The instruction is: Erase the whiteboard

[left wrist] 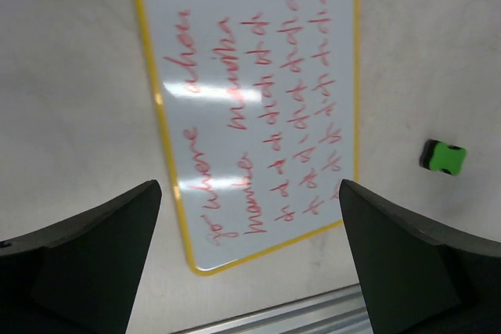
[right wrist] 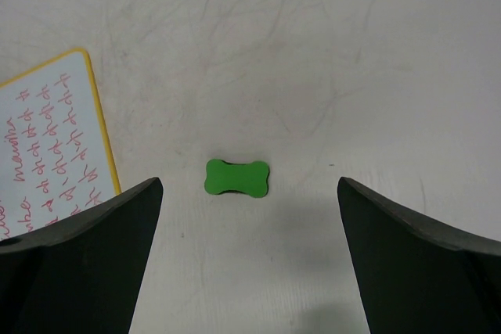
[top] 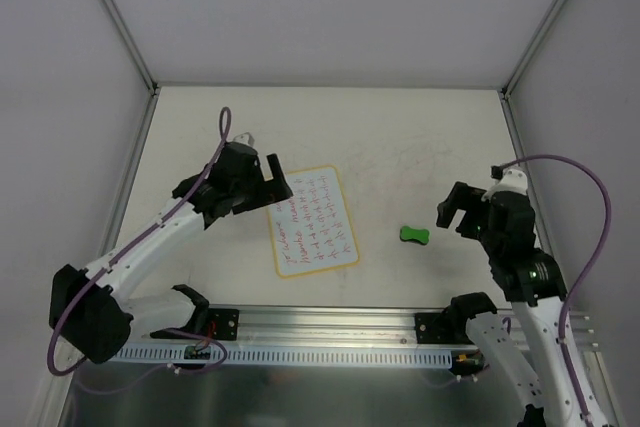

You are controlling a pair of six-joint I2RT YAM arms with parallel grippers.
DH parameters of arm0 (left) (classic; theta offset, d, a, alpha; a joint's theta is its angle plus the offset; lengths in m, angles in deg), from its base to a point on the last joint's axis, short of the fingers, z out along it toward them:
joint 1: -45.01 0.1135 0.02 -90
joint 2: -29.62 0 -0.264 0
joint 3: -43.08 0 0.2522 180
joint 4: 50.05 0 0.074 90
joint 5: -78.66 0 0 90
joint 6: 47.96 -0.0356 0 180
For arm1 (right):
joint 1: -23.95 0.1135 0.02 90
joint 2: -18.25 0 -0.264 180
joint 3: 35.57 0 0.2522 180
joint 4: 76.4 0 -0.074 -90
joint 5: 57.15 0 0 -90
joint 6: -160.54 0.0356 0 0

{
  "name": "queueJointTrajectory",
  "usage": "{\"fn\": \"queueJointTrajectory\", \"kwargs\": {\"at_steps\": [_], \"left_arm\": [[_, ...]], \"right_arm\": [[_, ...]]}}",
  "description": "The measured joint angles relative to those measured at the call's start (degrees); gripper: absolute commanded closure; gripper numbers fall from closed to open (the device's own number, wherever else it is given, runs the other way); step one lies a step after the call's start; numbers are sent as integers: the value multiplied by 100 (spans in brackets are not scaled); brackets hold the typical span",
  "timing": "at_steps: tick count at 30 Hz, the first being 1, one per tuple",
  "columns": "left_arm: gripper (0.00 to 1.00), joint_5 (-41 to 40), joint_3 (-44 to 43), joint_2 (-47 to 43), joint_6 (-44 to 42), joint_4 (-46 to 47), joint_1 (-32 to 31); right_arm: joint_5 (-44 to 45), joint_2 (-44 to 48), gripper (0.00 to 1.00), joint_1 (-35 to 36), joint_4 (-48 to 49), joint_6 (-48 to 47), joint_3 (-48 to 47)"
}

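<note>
The whiteboard [top: 313, 222], white with a yellow-orange rim and covered in red handwriting, lies flat on the table; it also shows in the left wrist view [left wrist: 258, 91] and partly in the right wrist view [right wrist: 47, 146]. A green bone-shaped eraser [top: 415, 236] lies on the table to the board's right, also in the right wrist view [right wrist: 236, 177] and left wrist view [left wrist: 443, 157]. My left gripper [top: 273, 179] is open and empty, hovering over the board's upper left corner. My right gripper [top: 457, 211] is open and empty, just right of the eraser.
A metal rail [top: 330, 332] runs along the near table edge, seen also in the left wrist view [left wrist: 297, 314]. Grey enclosure walls and frame posts [top: 120, 22] bound the scuffed white tabletop [top: 400, 137].
</note>
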Motion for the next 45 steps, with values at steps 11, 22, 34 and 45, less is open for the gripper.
{"fn": "queueJointTrajectory", "kwargs": {"at_steps": [11,22,34,45], "left_arm": [[1,472,656,-1611,-1460,-925,2048],[1,411,1075,-1567,-2061,-1095,2184],[1,197,1123,-1687,-2177,-1099,2295],[1,188,1145,-1687,-2179,-1097,2295]], "right_arm": [[142,-3112,1,695,216,968,98],[286,-4647,1,1178,868,1331,118],[396,-5029,8,1255,1060,1384,151],[417,-5160,13,1255,1126,1480,195]]}}
